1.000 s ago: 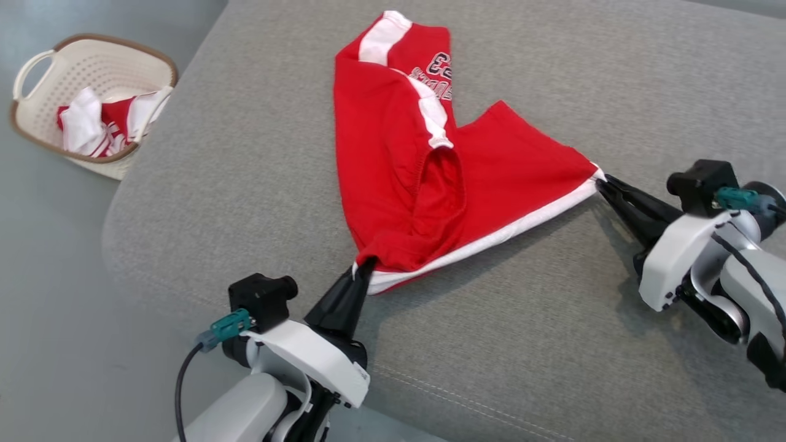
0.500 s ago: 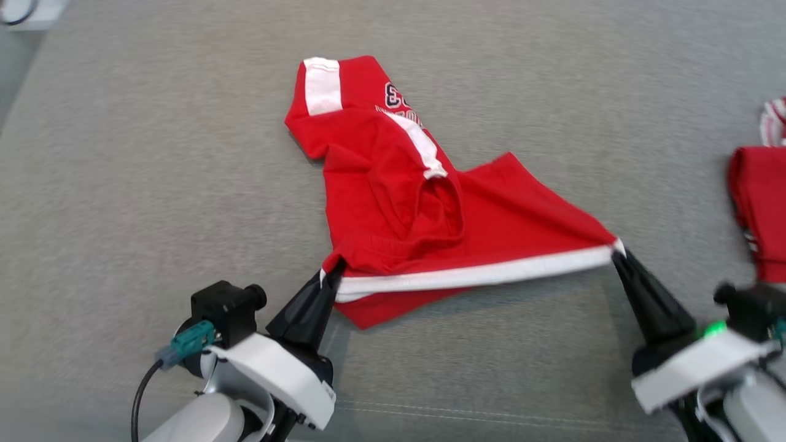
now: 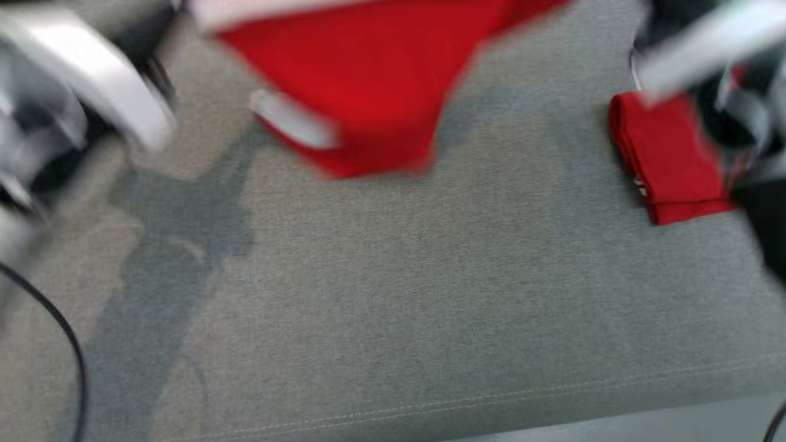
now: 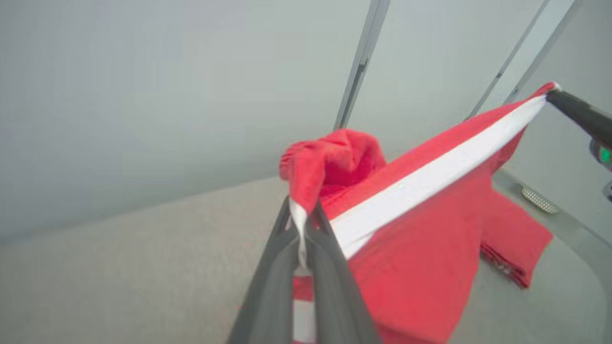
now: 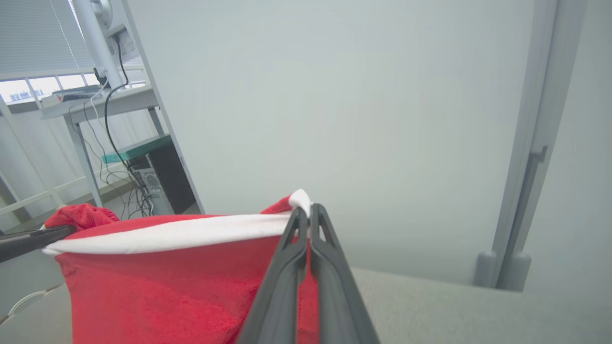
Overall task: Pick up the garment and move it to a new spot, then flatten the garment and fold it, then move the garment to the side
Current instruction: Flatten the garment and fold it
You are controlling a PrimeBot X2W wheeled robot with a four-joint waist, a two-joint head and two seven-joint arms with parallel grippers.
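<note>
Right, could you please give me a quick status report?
Left gripper and right gripper shut on garment hem. Garment hangs stretched between them. Folded red piece rests apart, rightward.

Head view, blurred: pale grey-white rounded shell of the left forearm (image 3: 104, 86) at ten o'clock with dark joints beneath it. A thin black cable (image 3: 64, 334) loops at eight o'clock, and the white shell of the right forearm (image 3: 694, 52) sits over black parts at two o'clock. Left gripper (image 4: 302, 212) and right gripper (image 5: 306, 212) each have two long matte dark-grey fingers, broad at six o'clock and tapering to slim tips. Left wrist view, three o'clock: small green light (image 4: 604, 155) on the right gripper's dark body.
</note>
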